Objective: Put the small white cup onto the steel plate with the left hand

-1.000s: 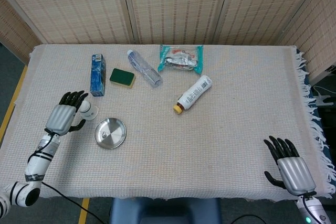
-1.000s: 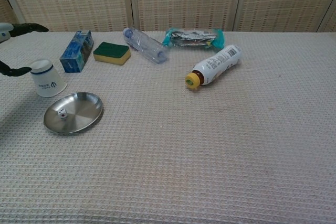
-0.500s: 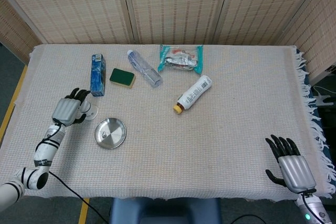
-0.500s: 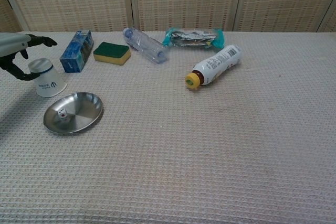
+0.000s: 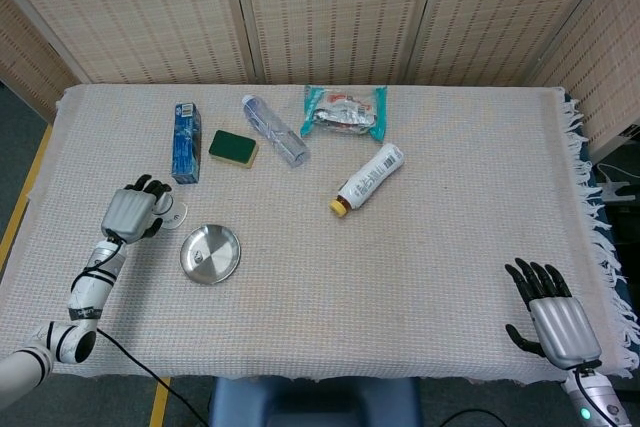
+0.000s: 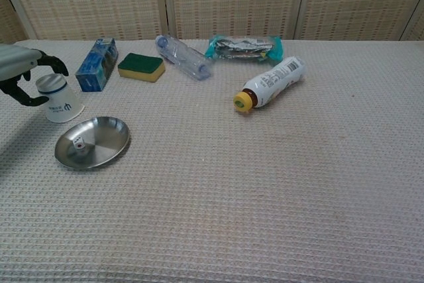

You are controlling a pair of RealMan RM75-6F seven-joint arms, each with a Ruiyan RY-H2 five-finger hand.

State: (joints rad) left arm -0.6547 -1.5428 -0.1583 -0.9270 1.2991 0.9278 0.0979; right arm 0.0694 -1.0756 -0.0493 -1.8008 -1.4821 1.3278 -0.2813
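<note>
The small white cup [image 6: 58, 98] stands upside down on the cloth, just up-left of the steel plate [image 6: 106, 134]; a small die [image 6: 79, 144] lies in the plate. My left hand [image 6: 23, 74] is over the cup from the left, its fingers curling around the cup's top and its thumb low beside it, with no firm grip showing. In the head view the left hand [image 5: 130, 214] hides most of the cup [image 5: 174, 214], and the plate [image 5: 222, 247] lies to its lower right. My right hand [image 5: 555, 322] rests open at the near right corner, holding nothing.
A blue carton [image 6: 97, 64] stands right behind the cup. Further right along the back lie a green sponge [image 6: 141, 65], a clear bottle [image 6: 183, 57], a teal packet [image 6: 244, 46] and a white bottle with a yellow cap [image 6: 270, 82]. The table's left edge is near the left hand.
My left hand has moved in over the cup and its fingers have curled down around it. The cup, the plate and the right hand have stayed put.
</note>
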